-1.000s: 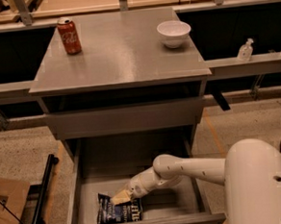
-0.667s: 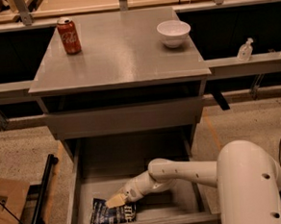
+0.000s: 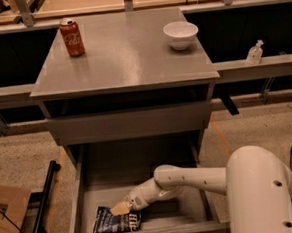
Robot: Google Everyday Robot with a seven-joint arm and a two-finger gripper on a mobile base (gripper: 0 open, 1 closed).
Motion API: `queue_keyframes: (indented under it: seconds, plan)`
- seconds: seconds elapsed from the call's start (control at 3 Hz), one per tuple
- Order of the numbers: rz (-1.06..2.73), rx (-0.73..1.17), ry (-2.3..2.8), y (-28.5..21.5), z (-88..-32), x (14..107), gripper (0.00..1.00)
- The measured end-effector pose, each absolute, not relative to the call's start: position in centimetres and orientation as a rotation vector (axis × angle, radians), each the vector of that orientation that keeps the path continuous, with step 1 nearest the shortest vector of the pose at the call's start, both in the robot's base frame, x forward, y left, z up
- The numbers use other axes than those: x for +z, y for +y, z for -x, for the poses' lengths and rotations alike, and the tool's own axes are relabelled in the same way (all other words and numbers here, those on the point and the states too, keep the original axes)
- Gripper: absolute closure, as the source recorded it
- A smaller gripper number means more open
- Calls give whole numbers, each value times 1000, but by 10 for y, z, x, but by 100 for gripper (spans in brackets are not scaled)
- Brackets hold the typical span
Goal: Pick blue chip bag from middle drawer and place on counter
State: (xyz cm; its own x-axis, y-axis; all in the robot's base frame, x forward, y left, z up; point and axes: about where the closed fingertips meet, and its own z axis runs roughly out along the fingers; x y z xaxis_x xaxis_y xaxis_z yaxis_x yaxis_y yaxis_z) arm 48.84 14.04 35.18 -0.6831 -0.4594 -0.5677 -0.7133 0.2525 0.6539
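Pincer (image 3: 121,208) sits low in the frame, left of centre, inside the open middle drawer (image 3: 77,193). Its tan tip rests against the upper edge of the blue chip bag (image 3: 111,225). Whether it is wide, narrow or gripping the bag, I cannot tell from this angle.

The bag lies flat on the drawer floor in the lower left part of the tray, close to the front wall, with its white lettering facing up. The white arm (image 3: 190,178) reaches in from the right and slopes down and leftward to the pincer. The robot's rounded white body (image 3: 261,190) fills the lower right corner of the frame.

Above the open drawer, a plain grey drawer front (image 3: 126,124) is closed. The grey bench (image 3: 126,54) tops the cabinet and takes up the upper middle of the frame. A red soda can (image 3: 72,37) stands upright near its upper left corner, and a white bowl (image 3: 181,34) sits near its upper right corner, well apart from the can.

At the right edge, a small clear bottle (image 3: 254,53) stands on a ledge beside the bench. At the lower left, a black bar (image 3: 45,200) lies on the speckled floor beside a cardboard box (image 3: 8,218).
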Motion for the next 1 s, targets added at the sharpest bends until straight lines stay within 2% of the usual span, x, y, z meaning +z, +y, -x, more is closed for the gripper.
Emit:
queue_keyframes:
  seconds: [0.33,1.0]
  plan:
    - [1091,1400,2265,140,-488,352,100]
    - [1054,1337,2132,57,-543,455,100]
